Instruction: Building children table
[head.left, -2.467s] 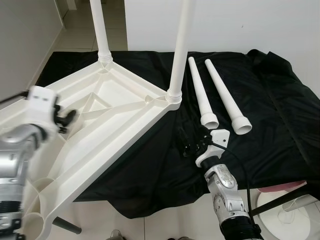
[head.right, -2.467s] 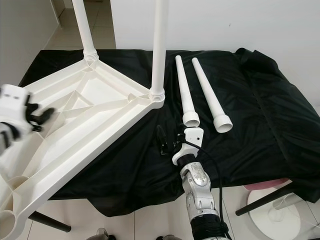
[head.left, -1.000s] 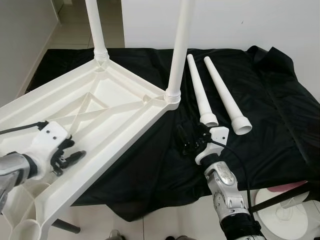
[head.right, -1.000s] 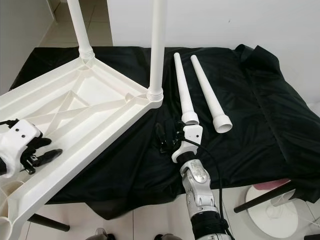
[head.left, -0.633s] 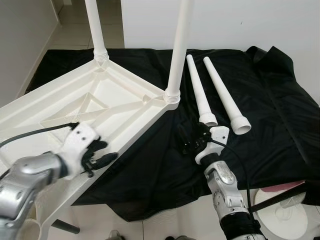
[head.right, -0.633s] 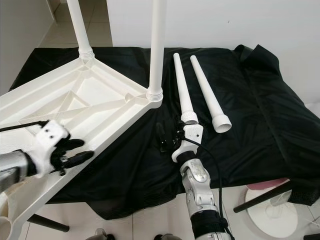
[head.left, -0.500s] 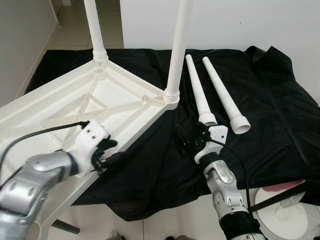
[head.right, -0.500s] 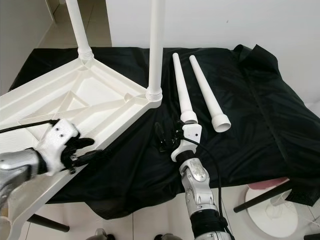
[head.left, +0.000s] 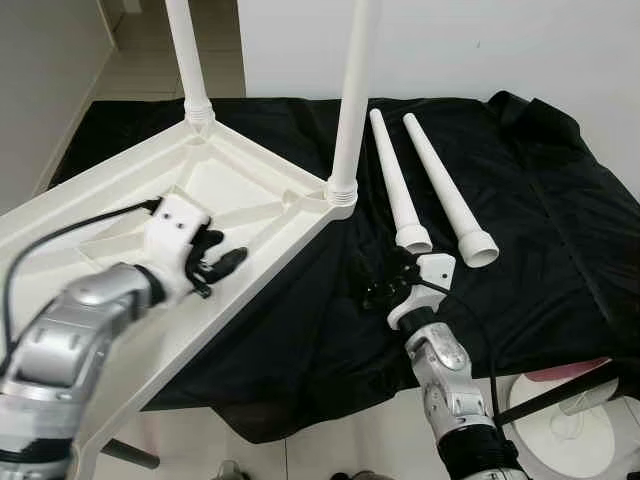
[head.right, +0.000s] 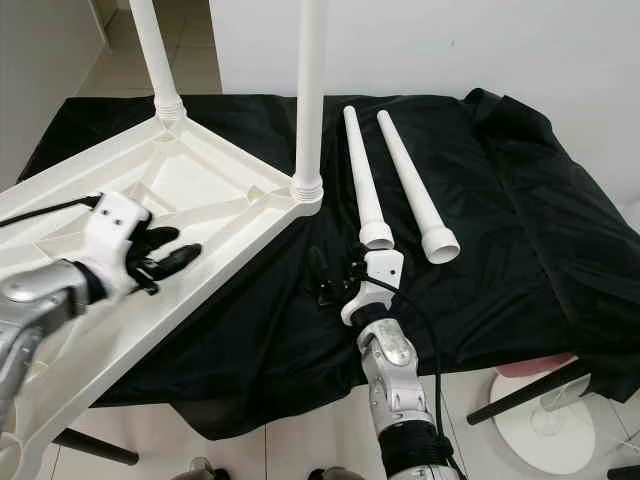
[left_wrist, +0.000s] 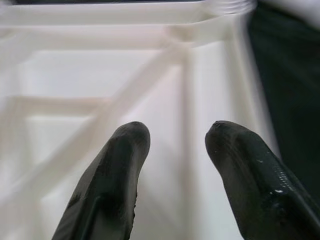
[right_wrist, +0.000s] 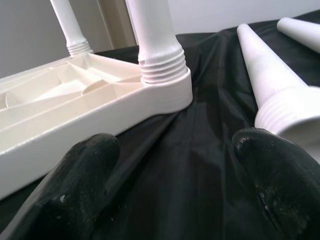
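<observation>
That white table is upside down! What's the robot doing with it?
The robot is putting together a little white table, which lies upside down on a black cloth. Two legs are already standing up in its corners. Two more loose legs lie side by side on the cloth. The left hand is open over the table's underside. The right hand is open just above the cloth, close to the nearest loose leg.

free: cloth (head.left: 540, 250) R | blocked: upright legs (head.left: 352, 90), loose legs (head.left: 400, 190)

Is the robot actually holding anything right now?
Nothing. Left gripper hovers open over the upturned white plastic table; right gripper is open above the black cloth.
</observation>
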